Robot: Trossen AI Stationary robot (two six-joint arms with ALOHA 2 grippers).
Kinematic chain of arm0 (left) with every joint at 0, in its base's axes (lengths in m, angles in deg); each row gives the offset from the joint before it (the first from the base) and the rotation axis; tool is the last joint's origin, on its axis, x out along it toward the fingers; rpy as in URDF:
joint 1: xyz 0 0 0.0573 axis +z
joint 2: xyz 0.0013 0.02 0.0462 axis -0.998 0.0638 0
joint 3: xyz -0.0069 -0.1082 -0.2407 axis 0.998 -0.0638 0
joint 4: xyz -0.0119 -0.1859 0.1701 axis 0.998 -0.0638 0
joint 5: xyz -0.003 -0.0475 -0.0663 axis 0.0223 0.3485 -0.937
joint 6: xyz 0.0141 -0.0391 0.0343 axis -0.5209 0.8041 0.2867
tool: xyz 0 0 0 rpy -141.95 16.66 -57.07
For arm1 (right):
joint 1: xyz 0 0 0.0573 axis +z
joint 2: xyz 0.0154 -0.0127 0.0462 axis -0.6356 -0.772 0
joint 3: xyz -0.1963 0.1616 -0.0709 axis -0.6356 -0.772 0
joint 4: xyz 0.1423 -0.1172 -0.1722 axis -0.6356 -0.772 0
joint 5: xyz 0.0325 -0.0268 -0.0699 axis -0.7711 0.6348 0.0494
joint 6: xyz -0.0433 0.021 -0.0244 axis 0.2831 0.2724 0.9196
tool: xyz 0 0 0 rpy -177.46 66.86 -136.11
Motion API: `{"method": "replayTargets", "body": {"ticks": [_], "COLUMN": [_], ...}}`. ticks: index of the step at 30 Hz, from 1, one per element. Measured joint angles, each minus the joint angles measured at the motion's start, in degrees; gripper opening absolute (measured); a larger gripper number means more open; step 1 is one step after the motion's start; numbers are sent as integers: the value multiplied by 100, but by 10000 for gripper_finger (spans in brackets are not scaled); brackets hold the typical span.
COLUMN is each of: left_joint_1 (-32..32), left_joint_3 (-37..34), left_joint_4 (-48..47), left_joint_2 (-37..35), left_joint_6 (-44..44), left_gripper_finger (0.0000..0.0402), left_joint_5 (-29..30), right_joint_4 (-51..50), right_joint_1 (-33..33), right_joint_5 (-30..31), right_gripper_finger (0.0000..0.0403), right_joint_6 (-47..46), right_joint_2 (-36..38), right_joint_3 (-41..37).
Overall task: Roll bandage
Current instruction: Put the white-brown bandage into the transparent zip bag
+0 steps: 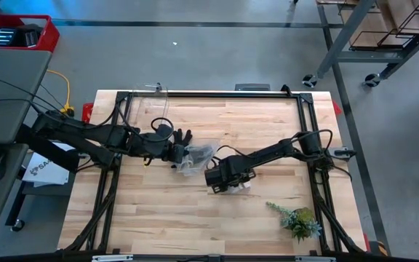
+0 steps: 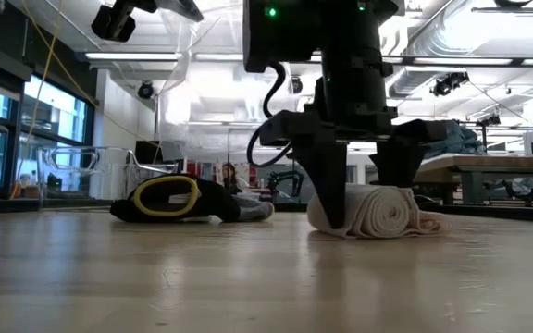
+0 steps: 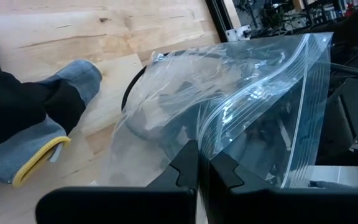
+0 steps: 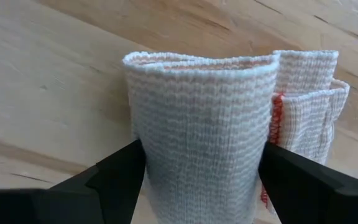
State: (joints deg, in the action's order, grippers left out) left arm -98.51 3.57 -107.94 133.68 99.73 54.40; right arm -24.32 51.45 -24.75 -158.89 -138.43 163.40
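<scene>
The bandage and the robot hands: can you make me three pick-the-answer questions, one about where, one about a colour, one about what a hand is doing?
1. Where is the bandage?
A. on the wooden table, between the right gripper's fingers
B. inside the plastic bag
C. beside the plant

2. What colour is the glove's cuff edge?
A. red
B. yellow
C. green

3. What is the left gripper doing?
A. hanging open
B. shut on the glove
C. shut on the plastic bag

Answers: 1 A, the right wrist view shows a finger on each side of the roll. 2 B, a yellow band rims the cuff. 3 C, the left wrist view shows its fingers pinching the bag's edge.
</scene>
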Motion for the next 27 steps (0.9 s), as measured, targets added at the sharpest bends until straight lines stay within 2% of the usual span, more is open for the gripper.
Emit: {"method": "replayTargets", "body": {"ticks": [6, 10, 13, 17, 20, 25, 27], "left_joint_1": [14, 14, 14, 14, 14, 16, 27], "left_joint_3": [0, 2, 2, 2, 2, 2, 2], "left_joint_4": [72, 119, 119, 125, 124, 122, 118], "left_joint_2": [0, 0, 0, 0, 0, 0, 0], "left_joint_6": [17, 118, 171, 213, 213, 216, 216], "left_gripper_finger": [0, 0, 0, 0, 0, 0, 0], "left_joint_5": [9, 33, 56, 66, 69, 292, 371], "right_joint_4": [250, 257, 240, 273, 277, 219, -2], "right_joint_1": [4, -46, -43, 87, 135, 146, 163], "right_joint_5": [228, -49, -415, -803, -855, -771, -513], "right_gripper_finger": [291, 281, 236, 135, 67, 66, 66], "right_joint_6": [272, 537, 831, 1136, 1507, 2071, 2248], "right_joint_2": [-15, -267, -493, -632, -651, -541, -380], "right_joint_3": [0, 37, 55, 70, 70, 51, 1]}}
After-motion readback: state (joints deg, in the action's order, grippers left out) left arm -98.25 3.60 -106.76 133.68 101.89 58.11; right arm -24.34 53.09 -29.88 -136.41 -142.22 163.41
